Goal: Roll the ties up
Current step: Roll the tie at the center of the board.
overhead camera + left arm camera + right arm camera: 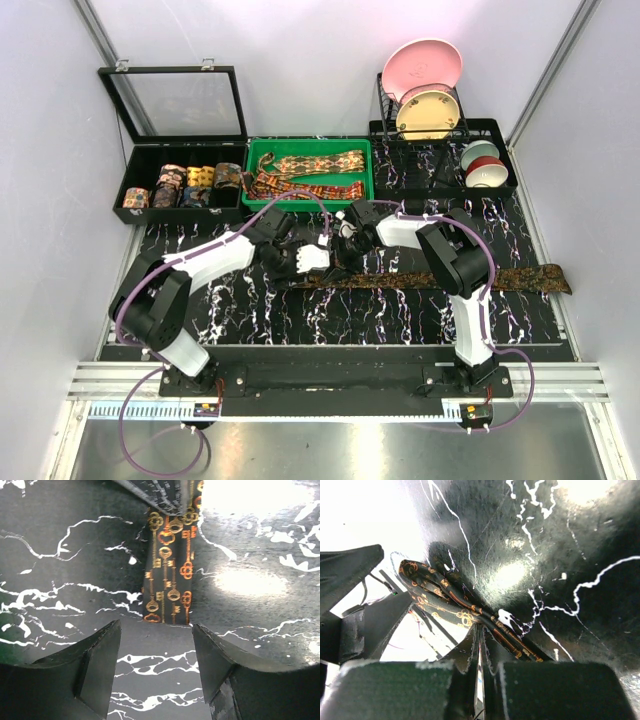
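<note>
Dark tie (167,585) — gold keys (orange too)

A robotics test cell was indicated: two white-and-black robot arms (205,260) were mounted along silver aluminium rails (560,382) at the edge of a black marble-patterned tabletop (330,315), enclosed by plain white panel walls (40,150), with patterned cloth neckties (315,162) staged in a green plastic tray (310,143) beside a black wire dish rack (381,100).

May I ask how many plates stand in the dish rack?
2: a pink plate in the dish rack, a cream plate in front of it; others may be hidden.
</note>
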`<state>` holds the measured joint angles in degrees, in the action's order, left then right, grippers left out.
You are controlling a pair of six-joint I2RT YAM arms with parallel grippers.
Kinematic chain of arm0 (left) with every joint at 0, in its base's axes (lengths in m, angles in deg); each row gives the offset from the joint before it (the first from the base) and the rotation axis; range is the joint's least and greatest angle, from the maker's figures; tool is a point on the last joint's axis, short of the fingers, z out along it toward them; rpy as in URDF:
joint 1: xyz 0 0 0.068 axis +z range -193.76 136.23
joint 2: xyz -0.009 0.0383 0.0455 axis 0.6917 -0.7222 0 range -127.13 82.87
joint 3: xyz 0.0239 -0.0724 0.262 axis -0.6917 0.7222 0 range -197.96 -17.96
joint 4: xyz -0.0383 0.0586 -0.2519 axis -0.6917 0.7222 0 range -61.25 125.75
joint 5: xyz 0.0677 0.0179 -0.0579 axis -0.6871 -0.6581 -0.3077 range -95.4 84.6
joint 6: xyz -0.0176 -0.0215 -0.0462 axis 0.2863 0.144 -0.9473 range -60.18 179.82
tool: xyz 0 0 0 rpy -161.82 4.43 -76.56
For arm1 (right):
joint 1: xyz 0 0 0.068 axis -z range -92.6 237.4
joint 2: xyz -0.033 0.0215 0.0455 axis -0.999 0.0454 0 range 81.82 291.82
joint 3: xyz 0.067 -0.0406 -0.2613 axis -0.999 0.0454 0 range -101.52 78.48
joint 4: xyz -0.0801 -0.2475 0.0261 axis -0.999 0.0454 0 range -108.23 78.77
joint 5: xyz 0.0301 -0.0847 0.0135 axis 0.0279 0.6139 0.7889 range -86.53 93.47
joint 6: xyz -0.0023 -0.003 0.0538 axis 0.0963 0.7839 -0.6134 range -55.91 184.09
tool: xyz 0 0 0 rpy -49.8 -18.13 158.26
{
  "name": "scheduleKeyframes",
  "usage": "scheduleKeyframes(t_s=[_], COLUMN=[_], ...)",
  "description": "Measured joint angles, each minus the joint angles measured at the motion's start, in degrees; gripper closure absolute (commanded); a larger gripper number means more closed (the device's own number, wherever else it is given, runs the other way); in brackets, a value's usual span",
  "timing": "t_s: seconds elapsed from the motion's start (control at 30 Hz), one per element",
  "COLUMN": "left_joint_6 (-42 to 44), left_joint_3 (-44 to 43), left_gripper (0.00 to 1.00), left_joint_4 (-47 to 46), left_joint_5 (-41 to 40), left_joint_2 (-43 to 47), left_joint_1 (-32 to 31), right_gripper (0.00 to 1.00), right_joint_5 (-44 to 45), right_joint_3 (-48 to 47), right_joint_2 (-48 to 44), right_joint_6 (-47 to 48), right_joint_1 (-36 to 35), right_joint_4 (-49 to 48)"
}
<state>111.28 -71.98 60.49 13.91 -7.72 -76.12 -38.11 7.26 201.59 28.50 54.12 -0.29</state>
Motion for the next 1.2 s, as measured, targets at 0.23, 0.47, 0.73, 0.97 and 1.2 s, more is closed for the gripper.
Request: scheduleKeyframes(t_s=[0.23,0.47,0.73,0.97,1.2], left_joint_6=[1.29,2.08,0.13,-3.08,-5.99], left_joint_3=[-0.02,-0.44,-4.22,-9.49,-14.69], left_gripper=[0.46,0.66,0.69,0.69,0.69], left_joint_4=[0.70,2.12,3.50,3.32,3.23], left_joint_5=[1.97,3.37,6.69,8.96,9.18], left_joint_2=[-2.43,-3.67,-1.88,-2.80,-10.82], left_joint_1=[-0.09,-0.09,-0.24,-2.25,-5.62], right_gripper=[0.95,0.95,0.96,0.95,0.91], right_joint_5=[-0.02,-0.02,-0.02,-0.04,-0.11], right_joint_3=[-0.04,-0.07,-0.46,-0.52,-0.55], right_joint_2=[0.04,0.09,0.26,0.28,0.28], right_joint_6=[0.02,0.00,0.00,0.00,-0.07], right_joint_1=[0.00,0.00,0.00,0.00,0.00], right_joint_4=[0.04,0.04,0.57,0.63,0.68])
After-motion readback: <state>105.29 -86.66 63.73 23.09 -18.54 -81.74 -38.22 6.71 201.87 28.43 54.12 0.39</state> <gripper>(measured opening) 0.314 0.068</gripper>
